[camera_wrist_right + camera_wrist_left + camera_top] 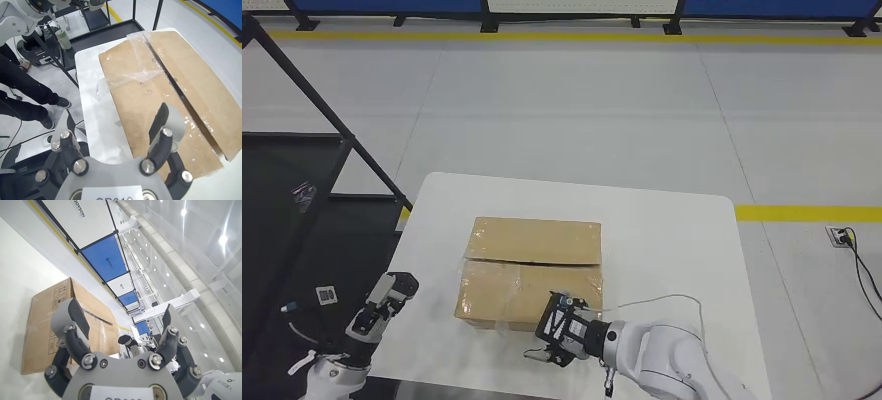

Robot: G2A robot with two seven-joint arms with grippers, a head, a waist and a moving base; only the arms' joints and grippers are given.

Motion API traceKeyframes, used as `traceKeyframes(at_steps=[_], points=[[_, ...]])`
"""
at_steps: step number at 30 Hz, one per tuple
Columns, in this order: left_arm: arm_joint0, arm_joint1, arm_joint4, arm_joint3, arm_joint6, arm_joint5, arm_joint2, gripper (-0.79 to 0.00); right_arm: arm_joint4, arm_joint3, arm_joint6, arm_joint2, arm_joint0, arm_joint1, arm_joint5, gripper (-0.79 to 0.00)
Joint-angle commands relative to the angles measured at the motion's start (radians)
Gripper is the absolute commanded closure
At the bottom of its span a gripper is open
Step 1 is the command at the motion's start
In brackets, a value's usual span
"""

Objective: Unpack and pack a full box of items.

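Note:
A brown cardboard box (530, 270) lies in the middle of the white table (672, 240), both top flaps down along a dark seam (189, 108). Loose, crinkled clear tape (136, 74) crosses the near flap and hangs off its side. My right gripper (548, 332) is open at the box's front edge; in the right wrist view (113, 121) one finger (160, 117) is above the near flap and the other (65, 123) is off the box, over the table edge. My left gripper (394, 290) is at the table's front left edge, open (122, 317) and empty, pointing toward the box's side (54, 321).
A thin white cable (662, 300) runs over the table to the right of the box. A black metal cart (292, 210) stands against the table's left side, with a pale bottle (63, 40) on its shelf. Bare tabletop lies behind and right of the box.

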Motion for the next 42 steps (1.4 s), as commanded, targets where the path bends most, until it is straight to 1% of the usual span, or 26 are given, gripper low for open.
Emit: traceKeyframes(at_steps=[1,4,8,10,12,18,19,21,22,23,24,25,26,27,30,31,34,42], points=[[0.007,0.0,-0.004,0.007,-0.001,-0.002,-0.003,-0.785,-0.006,0.008,-0.001,-0.002,-0.002,0.0,0.001,-0.785],[0.011,0.0,-0.004,0.01,-0.003,0.0,-0.001,-0.785,-0.132,0.008,-0.004,-0.045,0.04,-0.005,-0.024,-0.785],[0.015,-0.001,0.001,-0.002,0.0,0.004,0.006,-0.785,-0.414,-0.016,-0.012,-0.144,0.098,-0.018,-0.002,-0.785],[0.018,-0.002,0.001,-0.007,0.003,0.005,0.009,-0.785,-0.504,0.001,-0.011,-0.194,0.127,-0.03,0.012,-0.785],[0.022,-0.003,0.001,-0.009,0.006,0.002,0.01,-0.785,-0.548,0.033,-0.018,-0.226,0.162,-0.043,0.027,-0.785],[0.038,-0.004,-0.006,-0.001,0.013,-0.011,0.006,-0.785,-0.61,0.1,0.036,-0.312,0.262,-0.099,0.113,-0.785],[0.039,-0.004,-0.006,0.0,0.014,-0.013,0.005,-0.785,-0.612,0.111,0.044,-0.32,0.278,-0.107,0.118,-0.785],[0.042,-0.005,-0.009,0.001,0.016,-0.012,0.003,-0.785,-0.588,0.131,0.06,-0.332,0.308,-0.123,0.095,-0.785],[0.043,-0.005,-0.01,0.0,0.017,-0.012,0.002,-0.785,-0.58,0.143,0.071,-0.335,0.323,-0.129,0.086,-0.739],[0.043,-0.005,-0.012,0.0,0.017,-0.013,0.002,-0.785,-0.568,0.152,0.082,-0.339,0.334,-0.136,0.073,-0.727],[0.044,-0.005,-0.014,-0.001,0.018,-0.014,0.001,-0.785,-0.558,0.161,0.088,-0.344,0.345,-0.142,0.06,-0.736],[0.044,-0.005,-0.015,0.0,0.019,-0.015,-0.001,-0.785,-0.552,0.173,0.101,-0.349,0.354,-0.148,0.046,-0.643],[0.045,-0.005,-0.017,-0.001,0.02,-0.015,-0.002,-0.785,-0.549,0.18,0.11,-0.353,0.362,-0.153,0.046,-0.594],[0.046,-0.005,-0.02,0.0,0.02,-0.015,-0.004,-0.785,-0.55,0.189,0.116,-0.359,0.368,-0.159,0.045,-0.576],[0.046,-0.005,-0.023,0.002,0.019,-0.015,-0.008,-0.785,-0.563,0.21,0.133,-0.377,0.381,-0.176,0.055,-0.425],[0.045,-0.005,-0.023,0.002,0.018,-0.014,-0.009,-0.785,-0.566,0.216,0.134,-0.382,0.383,-0.181,0.059,-0.394],[0.045,-0.006,-0.024,0.002,0.018,-0.013,-0.01,-0.785,-0.574,0.228,0.141,-0.392,0.389,-0.194,0.054,-0.363],[0.038,-0.006,-0.028,0.006,0.019,-0.011,-0.016,-0.785,-0.575,0.234,0.187,-0.399,0.393,-0.219,0.009,-0.357]])
